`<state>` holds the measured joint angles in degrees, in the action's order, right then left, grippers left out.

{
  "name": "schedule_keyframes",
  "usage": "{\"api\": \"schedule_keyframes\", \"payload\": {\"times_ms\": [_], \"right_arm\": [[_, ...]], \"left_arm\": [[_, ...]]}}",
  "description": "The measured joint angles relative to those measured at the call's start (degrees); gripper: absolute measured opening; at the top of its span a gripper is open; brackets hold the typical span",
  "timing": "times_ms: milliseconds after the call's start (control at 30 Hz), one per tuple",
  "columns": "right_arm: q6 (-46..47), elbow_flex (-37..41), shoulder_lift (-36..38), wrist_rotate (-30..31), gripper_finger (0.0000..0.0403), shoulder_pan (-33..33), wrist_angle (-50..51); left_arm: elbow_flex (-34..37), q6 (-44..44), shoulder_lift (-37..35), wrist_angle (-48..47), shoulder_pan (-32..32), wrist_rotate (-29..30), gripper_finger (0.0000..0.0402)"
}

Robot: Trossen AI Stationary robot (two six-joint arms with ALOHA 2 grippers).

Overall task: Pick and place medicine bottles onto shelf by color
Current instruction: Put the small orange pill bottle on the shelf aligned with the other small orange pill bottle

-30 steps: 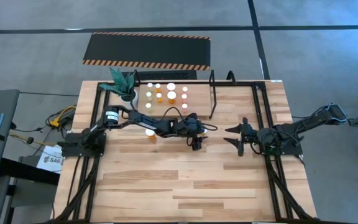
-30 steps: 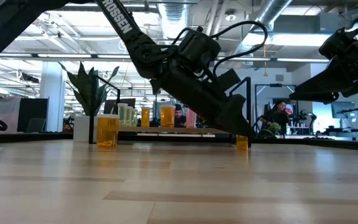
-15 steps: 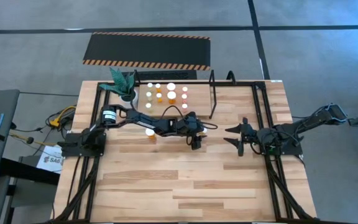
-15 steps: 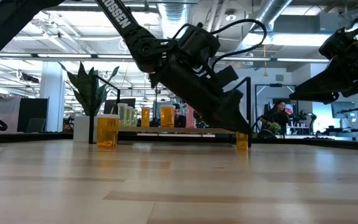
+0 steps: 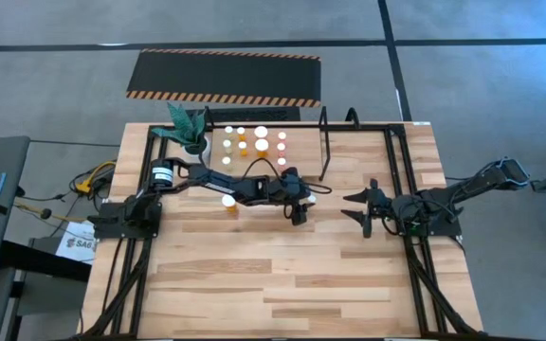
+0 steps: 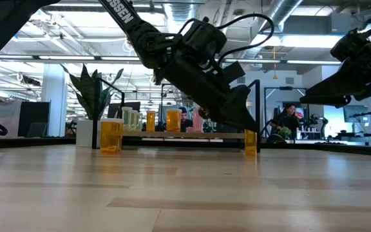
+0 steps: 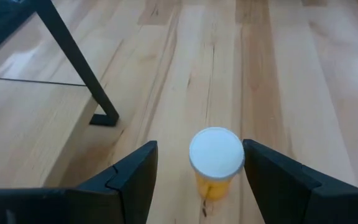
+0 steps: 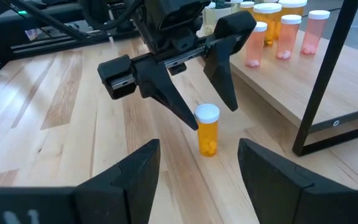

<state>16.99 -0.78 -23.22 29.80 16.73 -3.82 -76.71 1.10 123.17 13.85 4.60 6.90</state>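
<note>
A grey concrete floor (image 5: 55, 95) surrounds the light wooden table (image 5: 254, 284); beyond the table lies a black hazard-striped mat (image 5: 224, 76).

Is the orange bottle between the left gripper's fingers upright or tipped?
Upright: the orange bottle stands on the table, white cap up, between the left gripper's open fingers.

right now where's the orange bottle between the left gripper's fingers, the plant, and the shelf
orange bottle (image 8: 207, 131): right wrist view, on its body.
plant (image 5: 187, 124): high view, on its leaves.
shelf (image 8: 303, 92): right wrist view, on its bare board.
</note>
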Motion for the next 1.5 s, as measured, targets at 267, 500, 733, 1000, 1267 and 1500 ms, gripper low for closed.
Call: {"api": "schedule_keyframes", "payload": {"times_ms": [267,500,733,1000,1267,1500], "right_arm": [[0.0,0.0,0.0,0.0,0.024,0.0,0.0],[0.0,0.0,0.0,0.0,0.024,0.0,0.0],[0.0,0.0,0.0,0.0,0.024,0.0,0.0],[0.0,0.0,0.0,0.0,0.024,0.0,0.0],[0.0,0.0,0.0,0.0,0.024,0.0,0.0],[0.0,0.0,0.0,0.0,0.024,0.0,0.0]], "left_arm": [[0.0,0.6,0.0,0.0,-0.1,-0.1,0.021],[0.0,0.8,0.0,-0.9,-0.1,-0.7,0.013],[0.0,0.7,0.0,-0.8,-0.1,-1.6,0.0082],[0.0,-1.2,-1.1,-1.3,-0.1,-2.1,0.0113],[0.0,-0.5,-7.5,-12.2,-0.1,-0.2,0.011],[5.2,-1.4,-13.7,-14.9,1.5,1.0,0.0111]]}}
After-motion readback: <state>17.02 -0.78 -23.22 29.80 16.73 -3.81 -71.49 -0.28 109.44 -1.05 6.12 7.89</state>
